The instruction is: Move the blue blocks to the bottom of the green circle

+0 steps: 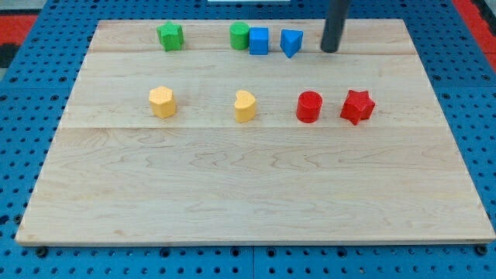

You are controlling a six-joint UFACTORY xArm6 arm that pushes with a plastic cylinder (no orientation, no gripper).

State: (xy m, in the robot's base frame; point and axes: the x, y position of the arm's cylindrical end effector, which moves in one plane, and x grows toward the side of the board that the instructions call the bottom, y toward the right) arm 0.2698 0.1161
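A green circle block [239, 36] stands near the board's top edge. A blue cube [259, 40] touches its right side. A blue triangle block [291, 43] stands a little right of the cube, apart from it. My tip [330, 50] rests on the board to the right of the blue triangle, with a small gap between them. The dark rod rises out of the view's top.
A green star block [170, 36] stands at the top left. A yellow hexagon block [163, 101], a yellow heart block [245, 105], a red cylinder [308, 106] and a red star block [357, 106] form a row across the middle of the wooden board [248, 194].
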